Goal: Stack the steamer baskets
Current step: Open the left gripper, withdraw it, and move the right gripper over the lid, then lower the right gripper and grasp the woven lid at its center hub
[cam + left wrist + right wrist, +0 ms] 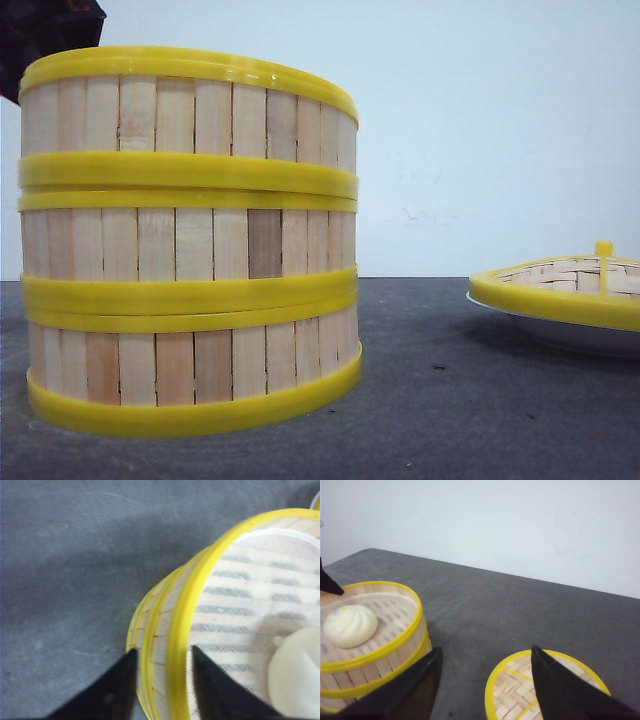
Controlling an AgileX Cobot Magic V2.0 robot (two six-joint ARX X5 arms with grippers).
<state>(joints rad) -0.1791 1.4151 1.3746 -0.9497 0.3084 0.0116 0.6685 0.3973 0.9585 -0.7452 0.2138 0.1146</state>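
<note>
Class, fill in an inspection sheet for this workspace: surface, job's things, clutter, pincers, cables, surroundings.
Surface: dark grey table, bare between items.
Job's things: three steamer baskets stacked upright; a white bun lies in the top one.
Clutter: woven lid resting on a white plate, right of the stack.
Pincers: left pincer open, straddling the top basket's wall; right pincer open, empty, above the table.
Cables: nothing seen.
Surroundings: plain pale wall.
</note>
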